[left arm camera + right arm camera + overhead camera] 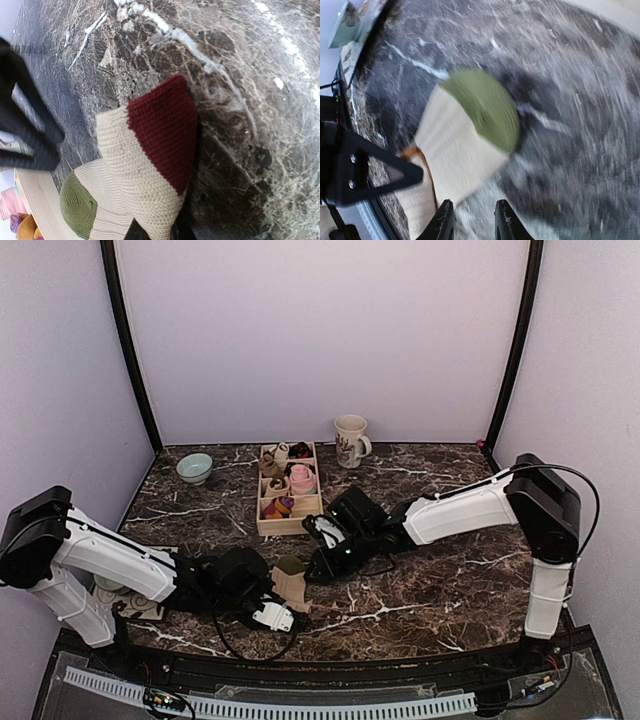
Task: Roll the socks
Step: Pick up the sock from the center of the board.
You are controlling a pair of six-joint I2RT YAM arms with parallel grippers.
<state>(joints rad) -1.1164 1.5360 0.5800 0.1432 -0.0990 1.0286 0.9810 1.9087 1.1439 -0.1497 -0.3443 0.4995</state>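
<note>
The beige socks (145, 170) lie on the marble table (450, 590) at its near centre, just near of the wooden compartment box (289, 527). One layer has a dark red patch (165, 130) and the other an olive green tip (79, 205). The left gripper (278, 600) reaches in from the left and is clamped tight on their near end. The right gripper (472, 222) comes in from the right, its jaws apart and empty, close to the green tip. Its view is blurred.

No legible text or labels.
</note>
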